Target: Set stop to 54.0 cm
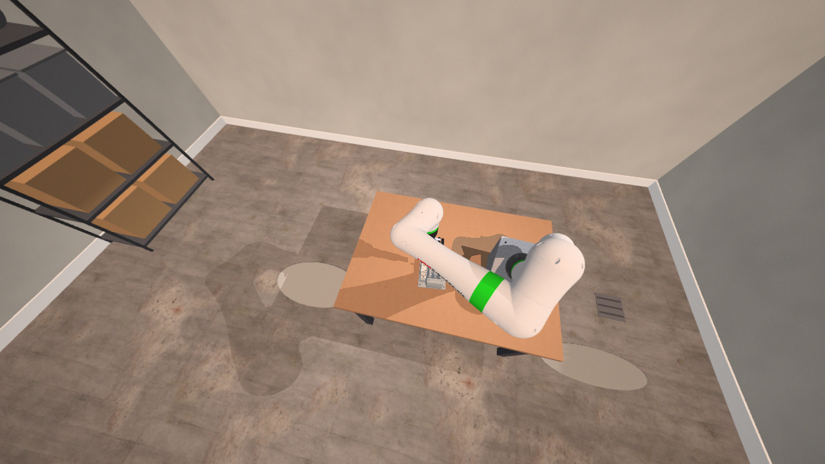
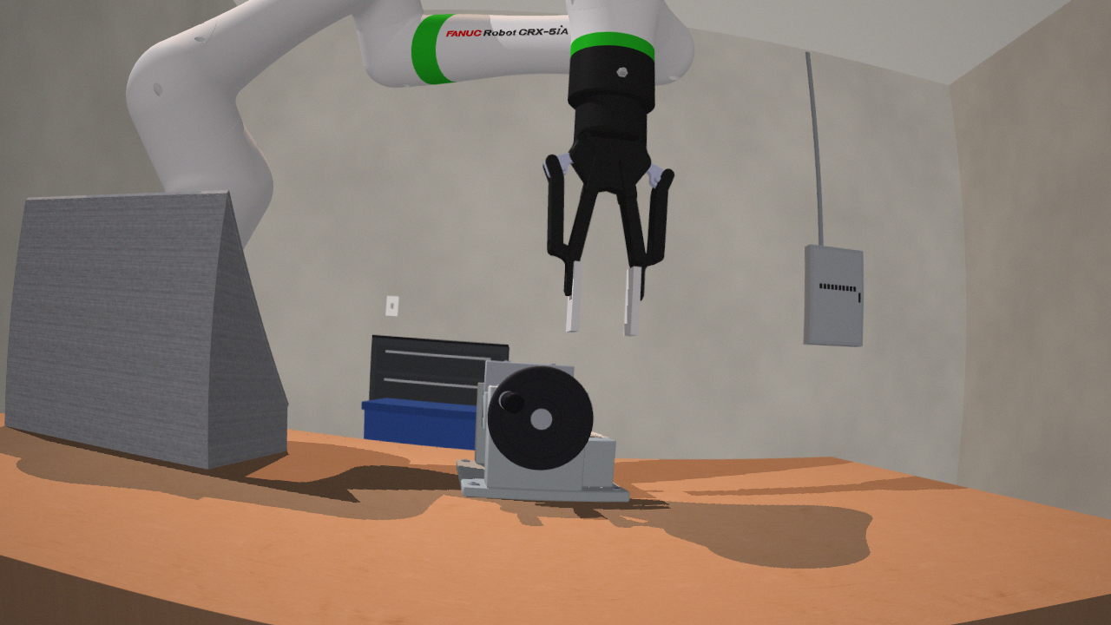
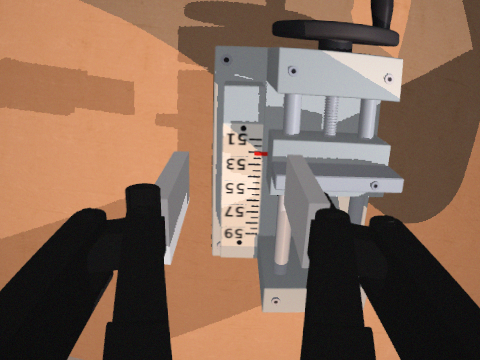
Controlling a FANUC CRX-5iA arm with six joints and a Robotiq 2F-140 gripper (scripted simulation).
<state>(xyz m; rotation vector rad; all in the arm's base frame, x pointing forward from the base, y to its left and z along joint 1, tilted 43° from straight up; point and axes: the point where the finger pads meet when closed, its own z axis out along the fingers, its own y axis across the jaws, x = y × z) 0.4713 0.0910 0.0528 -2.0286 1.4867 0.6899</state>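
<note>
Your black two-finger gripper [image 2: 601,332] [image 3: 237,178] stands partly open, holding nothing — in the exterior view, the black round handwheel [image 2: 518,444] [image 3: 305,31] sits apart, toward seven o'clock from its fingertips.

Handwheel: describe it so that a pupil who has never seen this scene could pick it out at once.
On the orange-brown table stands a small grey vise-like device. The handwheel is fixed upright at one end of it. It is the black disc with a pale centre and a stubby black knob near its rim.
</note>
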